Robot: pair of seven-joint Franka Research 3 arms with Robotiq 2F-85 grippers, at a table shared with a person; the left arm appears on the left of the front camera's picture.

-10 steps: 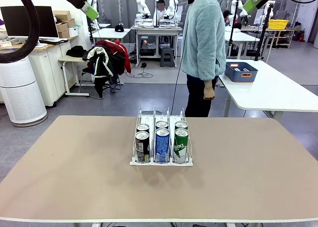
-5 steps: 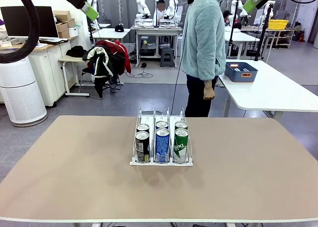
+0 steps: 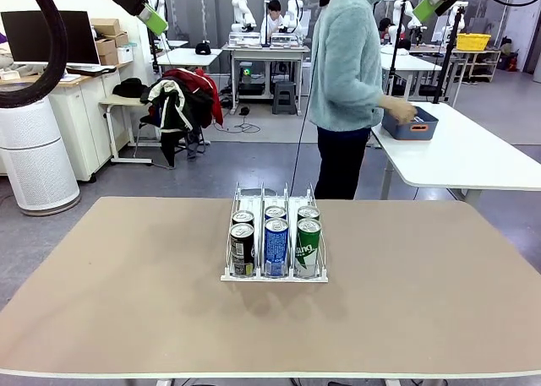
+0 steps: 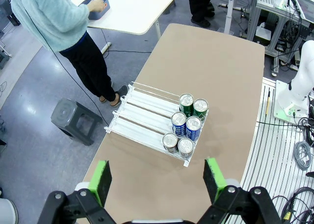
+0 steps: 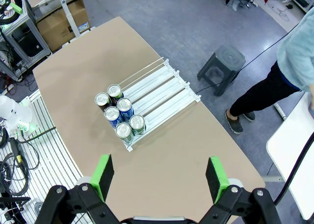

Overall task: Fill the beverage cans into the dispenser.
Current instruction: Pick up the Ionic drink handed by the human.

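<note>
Both arms hang high over the table [image 3: 118,285] with nothing in their grasp: the left gripper [image 4: 158,180] has its jaws wide apart, and the right gripper [image 5: 160,177] likewise. The dispenser [image 4: 140,111] lies far beyond either pair of fingertips, roughly in line with the gap between them and well apart from both. Six beverage cans [image 4: 178,121] stand upright in it, two deep in each of the three lanes, bunched at the low front lip. The lane stretches behind them are bare. Across the table the person's hand [image 3: 404,112] reaches into a blue bin [image 3: 431,126] on the neighbouring table, so the step in hand looks like a wait for the next can. The next move calls for a can within reach, jaws closed astride it, then a long descent to a bare lane end
</note>
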